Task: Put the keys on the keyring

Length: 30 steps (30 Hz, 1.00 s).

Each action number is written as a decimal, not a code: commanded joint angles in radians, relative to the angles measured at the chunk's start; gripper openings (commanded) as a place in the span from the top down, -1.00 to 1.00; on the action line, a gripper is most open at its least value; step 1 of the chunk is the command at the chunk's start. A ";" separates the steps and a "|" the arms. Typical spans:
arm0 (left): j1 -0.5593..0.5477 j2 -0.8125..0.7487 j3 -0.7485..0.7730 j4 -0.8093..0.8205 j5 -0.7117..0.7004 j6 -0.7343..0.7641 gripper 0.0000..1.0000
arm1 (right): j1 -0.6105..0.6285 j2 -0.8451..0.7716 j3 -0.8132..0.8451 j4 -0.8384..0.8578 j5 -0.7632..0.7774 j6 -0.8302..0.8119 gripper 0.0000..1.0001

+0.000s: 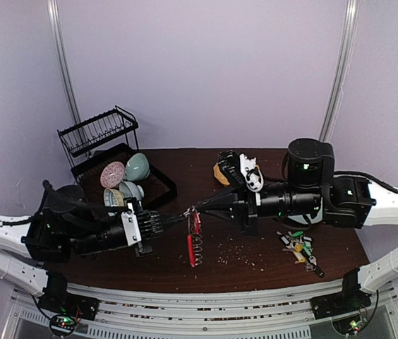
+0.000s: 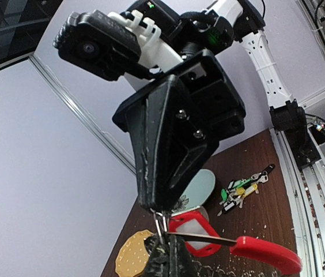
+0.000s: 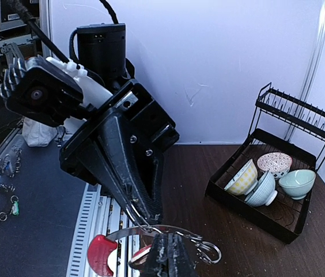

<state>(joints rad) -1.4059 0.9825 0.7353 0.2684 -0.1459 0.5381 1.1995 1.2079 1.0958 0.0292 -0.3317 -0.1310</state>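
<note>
**A:** What are the claws doing?

**B:** Both are pressing their fingers together, tip to tip, at the middle of the overhead frame. The left claw (image 1: 183, 215), reaching in from the left, is pinching the thin metal band of the keyring (image 1: 194, 244). The right claw (image 1: 199, 209), coming in from the right, is nipping one of the ring's small silver loops, as far as the wrist views are showing.

**A:** And how is the ring lying?

**B:** It is hanging from that shared pinch. Its long axis is running down toward the bottom edge of the overhead frame, with the red arc along its left side. A red tag (image 2: 194, 232) is dangling just beside the pinch — whether it is already threaded, I cannot tell.

**A:** Where are the keys?

**B:** The keys (image 1: 299, 246) are lying in a loose heap on the bench (image 1: 255, 263), at the lower right of the overhead frame. They are well apart from both claws and just below the right arm, so that arm is looking the nearer. I am judging that the next fetch is calling for the right claw to release and swing toward the lower right, with the left doing the holding.

**A:** Any writing?

**B:** None that I am managing to read — the tags are too small.
</note>
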 commanded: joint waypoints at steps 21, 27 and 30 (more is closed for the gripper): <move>-0.004 -0.030 -0.034 0.307 0.113 -0.010 1.00 | -0.012 -0.091 0.015 -0.044 -0.033 -0.041 0.11; -0.004 -0.019 -0.026 0.301 0.122 -0.017 1.00 | -0.011 -0.023 0.147 -0.101 -0.117 -0.083 0.18; -0.004 -0.015 -0.018 0.292 0.127 -0.018 1.00 | -0.008 0.033 0.218 -0.148 -0.169 -0.107 0.24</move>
<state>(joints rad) -1.4071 0.9688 0.6903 0.5041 -0.0395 0.5331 1.1927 1.1824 1.2297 -0.0593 -0.4183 -0.1963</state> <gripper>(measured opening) 0.005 0.397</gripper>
